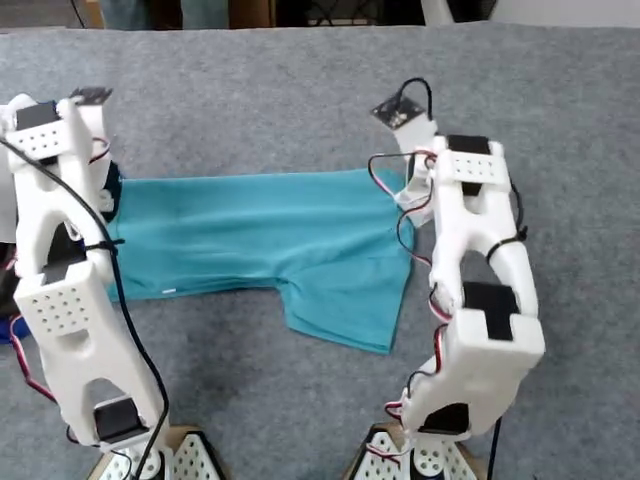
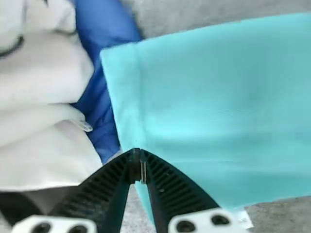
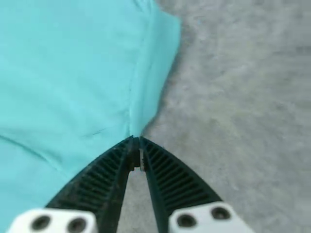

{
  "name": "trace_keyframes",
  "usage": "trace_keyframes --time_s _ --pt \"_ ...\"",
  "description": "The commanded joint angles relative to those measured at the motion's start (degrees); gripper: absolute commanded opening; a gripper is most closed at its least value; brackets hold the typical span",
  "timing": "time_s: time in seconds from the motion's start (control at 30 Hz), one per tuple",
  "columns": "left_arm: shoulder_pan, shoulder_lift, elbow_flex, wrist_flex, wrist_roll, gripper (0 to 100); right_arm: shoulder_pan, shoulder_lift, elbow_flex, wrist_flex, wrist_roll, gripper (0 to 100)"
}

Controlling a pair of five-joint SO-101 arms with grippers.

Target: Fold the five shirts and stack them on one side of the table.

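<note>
You had the teal shirt (image 1: 260, 235) lying flat on the tabletop (image 1: 300, 90), its long axis running from arm to arm; your left gripper (image 2: 137, 162) pinched one end's edge, your right gripper (image 3: 136, 148) pinched the opposite end

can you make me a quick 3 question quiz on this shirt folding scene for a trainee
1. What colour is the shirt spread on the grey table? A red, B teal, C yellow.
2. True or false: the left gripper and right gripper both have their jaws wide open.
3. Which two cloths lie beside the shirt's edge near the left gripper?
Key: 1 B. 2 False, both are shut at the shirt's edges. 3 A blue cloth and a white cloth.
</note>
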Motion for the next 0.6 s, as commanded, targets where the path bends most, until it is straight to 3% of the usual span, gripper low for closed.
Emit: trace_keyframes --time_s 0.0,0.23,0.57 --pt "2.5 -5.3 -2.9 -0.4 -0.4 3 0.8 -6.6 -3.0 0.3 -0.4 1.4" --pt "3.6 0.3 -2.4 -14.1 9.7 3 -3.4 -0.9 -2.5 -18.6 -8.1 1.5" --pt "-2.2 11.0 -7.9 -8.4 9.8 3 0.7 18.2 -12.1 -18.4 -8.9 1.5"
